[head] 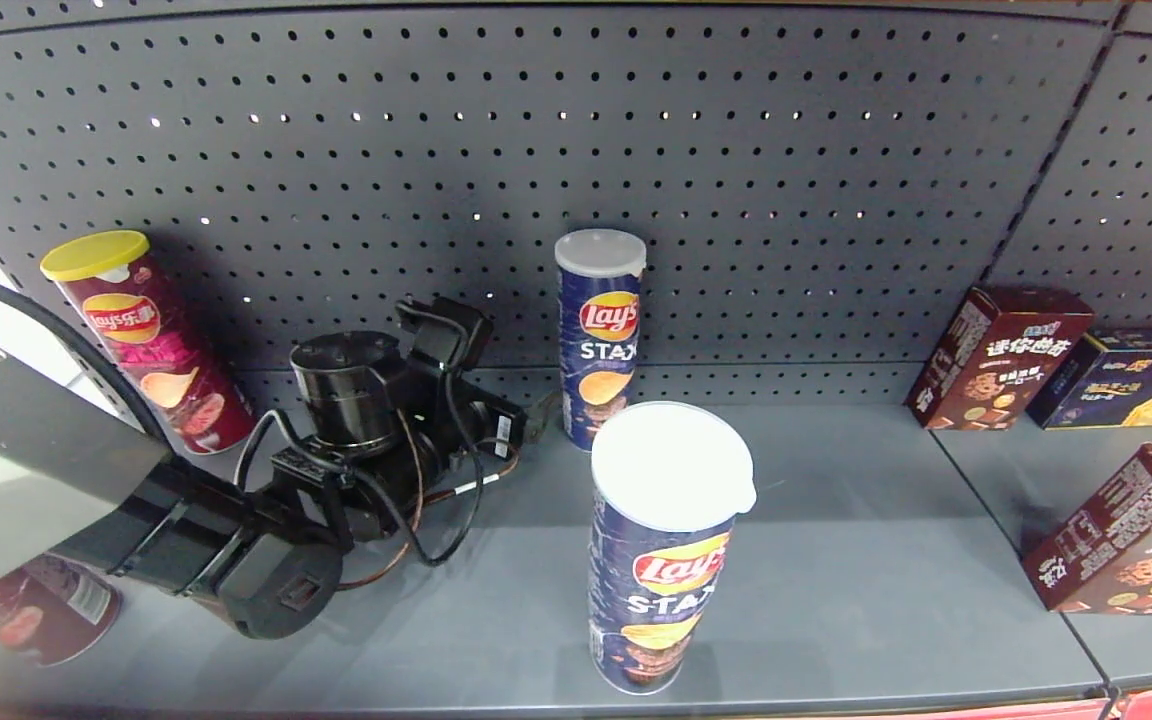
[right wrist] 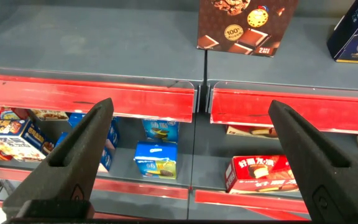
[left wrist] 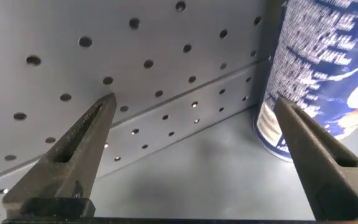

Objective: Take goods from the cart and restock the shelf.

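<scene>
We hold our left gripper (left wrist: 194, 102) spread and empty beside the centre-frame rear blue chip can (head: 598, 335), which stands label-outward for display. Our right gripper (right wrist: 190, 104) is likewise spread.

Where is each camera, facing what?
Head view: on the head, looking down at the grey shelf; left arm at left.
Left wrist: on that arm, facing the pegboard back through the open left gripper.
Right wrist: facing red shelf edges past the open right gripper.
Head and left wrist share the rear blue chip can.
</scene>
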